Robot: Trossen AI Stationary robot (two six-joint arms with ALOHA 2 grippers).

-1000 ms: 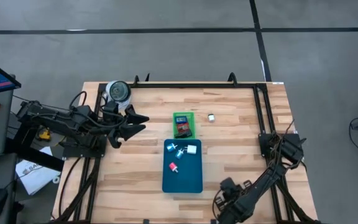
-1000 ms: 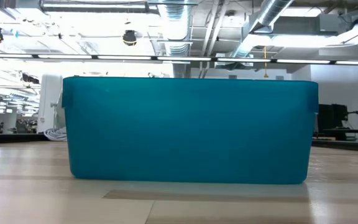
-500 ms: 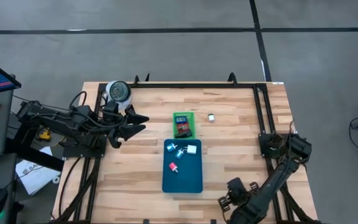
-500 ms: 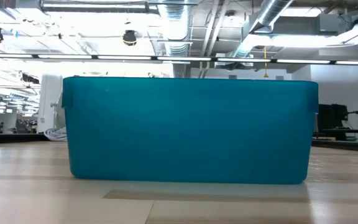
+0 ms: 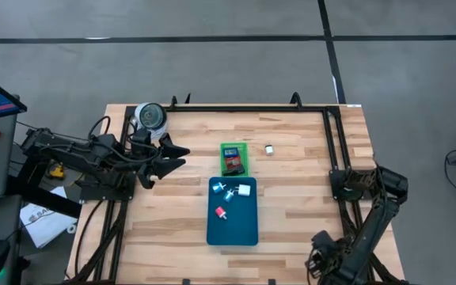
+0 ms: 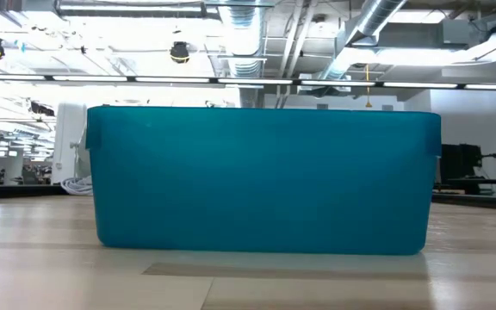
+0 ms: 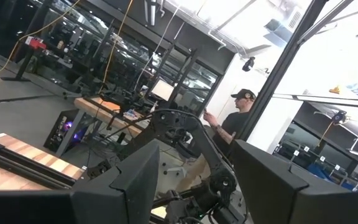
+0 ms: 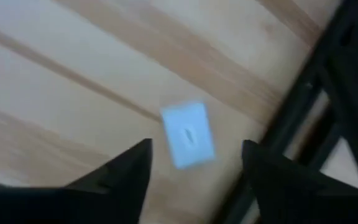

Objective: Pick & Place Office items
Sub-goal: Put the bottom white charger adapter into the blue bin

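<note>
Several small office items, white, red and blue, lie in the teal tray [image 5: 233, 226], whose wall [image 6: 261, 179] fills the low view. More pieces sit in the small green tray [image 5: 233, 148]. One white piece [image 5: 268, 150] lies alone on the wood. A pale blue-white block [image 8: 188, 135] rests flat on the table near the black frame rail. My right gripper [image 8: 197, 147] hangs open above it at the near right corner [image 5: 323, 255], pointing down, touching nothing. My left gripper [image 5: 182, 156] waits open over the left side of the table.
A white round device [image 5: 150, 117] stands at the far left corner. Black frame rails [image 5: 335, 142] run along the table's right and far edges. Bare wood lies between the teal tray and the right rail. A person [image 7: 238, 121] stands in the room beyond the table.
My right arm has swung toward the table's right edge along the near edge and risen a little. The left arm and both trays have kept still.
</note>
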